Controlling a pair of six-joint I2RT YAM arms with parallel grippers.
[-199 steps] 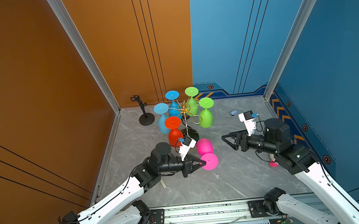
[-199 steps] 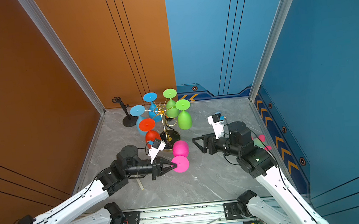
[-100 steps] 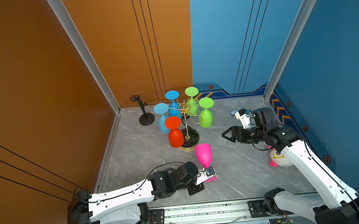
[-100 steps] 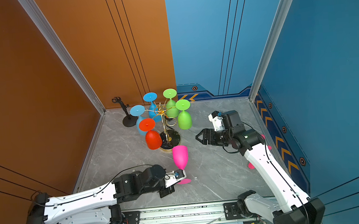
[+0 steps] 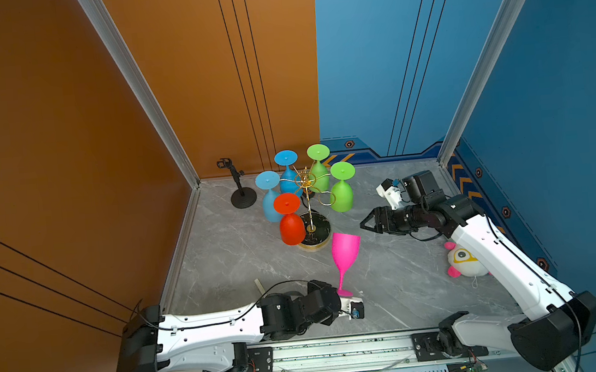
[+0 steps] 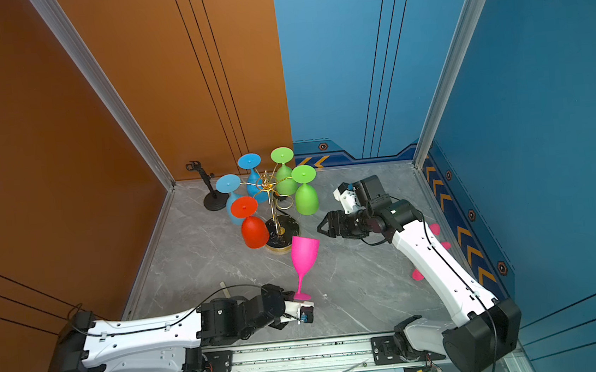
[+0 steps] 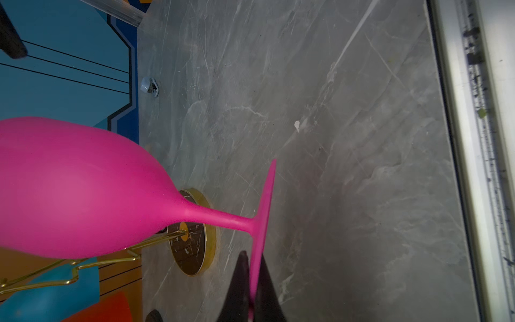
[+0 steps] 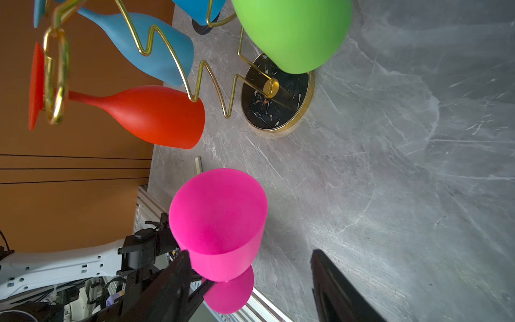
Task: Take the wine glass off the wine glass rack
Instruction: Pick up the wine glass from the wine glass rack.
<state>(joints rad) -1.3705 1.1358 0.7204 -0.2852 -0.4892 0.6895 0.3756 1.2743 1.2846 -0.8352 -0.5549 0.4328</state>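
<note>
Rack: we see the wine glass rack (image 5: 320, 226) standing upright on its round black marbled base with a gold rim.
Rack load: five glasses hang bowl-down from its gold rings: a red wine glass (image 5: 291, 228) on the side nearest the robot, two blue wine glasses (image 5: 271, 209) toward the orange wall, and two green wine glasses (image 5: 342, 197) toward the blue wall.
Surface: we look at a grey marble-patterned tabletop (image 5: 407, 276).
Room: an orange wall (image 5: 205, 73) and a blue wall (image 5: 370, 59) meet behind the rack, with aluminium posts at the corners.
Other things: a black stand (image 5: 243, 199) with a clamp top sits beyond the rack toward the orange wall. A white plush toy (image 5: 465, 260) lies well away from the rack, beside the right arm.
Task glass: the pink wine glass (image 5: 345, 251) is off the rack, bowl up, just in front of the rack's base on the robot's side. Its foot is held above the tabletop.
Left gripper (image 7: 254, 290): it is clamped on the edge of the pink glass's foot.
Right gripper (image 5: 364, 223): its fingers are spread apart with nothing between them. It sits beside the rack's base toward the blue wall, near the pink bowl's rim, and we cannot tell whether it touches.
</note>
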